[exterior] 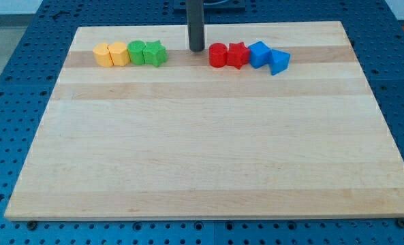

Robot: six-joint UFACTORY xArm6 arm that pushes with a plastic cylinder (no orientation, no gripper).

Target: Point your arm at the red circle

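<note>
You see my tip at the lower end of a straight, smooth dark rod, resting on the pale wooden board near the view's top. It holds nothing and touches no block. Just to the tip's right, across a narrow gap, sits the red circle, a short round cylinder with a matte plastic look. Touching that on its far side is a red star-like block, then a blue block with angled faces, and beyond it a blue triangle-like block sitting slightly lower in the view. To the tip's left, a little farther off than the red circle, is a green star-like block, pressed against a rounded green block, then a yellow faceted block and a yellow rounded block. The board shows long grain bands and lies on a blue perforated table.
</note>
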